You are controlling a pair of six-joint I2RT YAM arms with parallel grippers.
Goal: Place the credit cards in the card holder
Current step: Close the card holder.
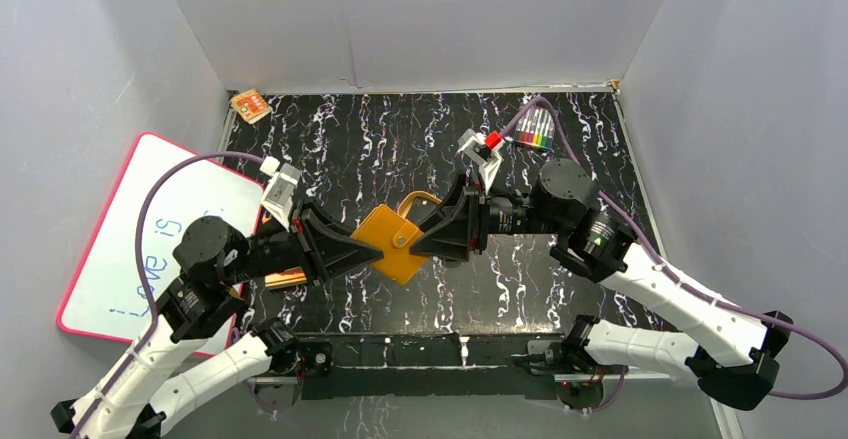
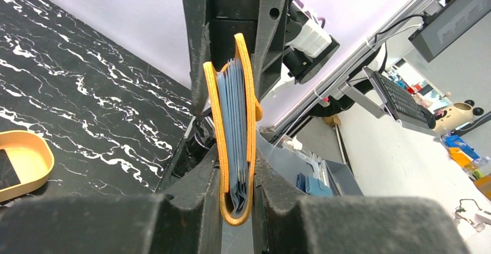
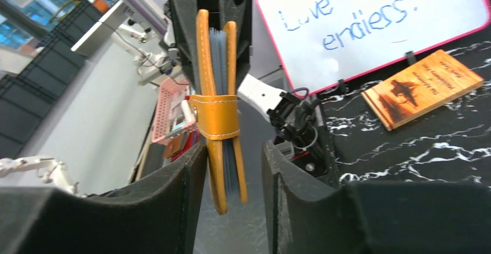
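Card holder (image 1: 392, 243) is hanging closed in mid-air left of and in front of the tan tray (image 2: 35, 150), left gripper (image 2: 234, 170) clamping it, right gripper (image 3: 231, 158) straddling it slightly parted, sleeve contents unreadable, one black card (image 2: 7, 170) lying in the tray, cropped.

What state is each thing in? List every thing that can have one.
card holder: closed, tab strapped round it.
left fingers: shut on card holder.
right fingers: open, straddling card holder.
tray: holds a credit card.
whiteboard: written on.
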